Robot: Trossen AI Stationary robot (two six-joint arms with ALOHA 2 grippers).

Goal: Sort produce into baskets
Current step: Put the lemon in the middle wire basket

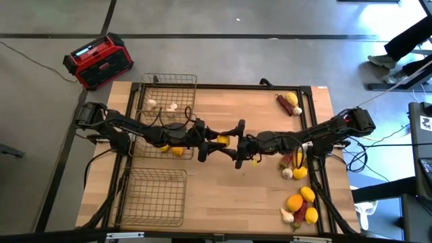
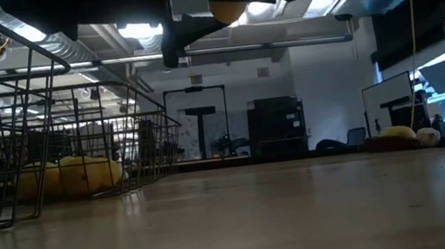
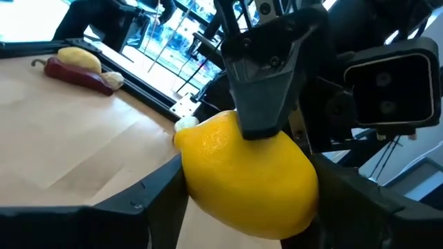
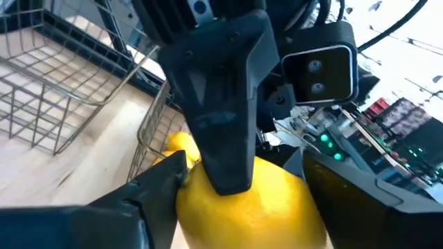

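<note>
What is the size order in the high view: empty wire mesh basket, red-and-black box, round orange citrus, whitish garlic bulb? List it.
Largest to smallest:
empty wire mesh basket
red-and-black box, though it sits lower, on the floor, so its rank is unsure
round orange citrus
whitish garlic bulb

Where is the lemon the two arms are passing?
The lemon hangs mid-table in the high view, between the left gripper and right gripper, just right of the middle basket.

A light wooden desk (image 1: pixel 223 196) fills the middle of the high view, edged by a dark frame. At the upper left, off the desk's corner, a red-and-black box (image 1: pixel 98 61) sits on the grey floor (image 1: pixel 236 20). At the upper right, a person's shoe (image 1: pixel 382 61) shows.
</note>
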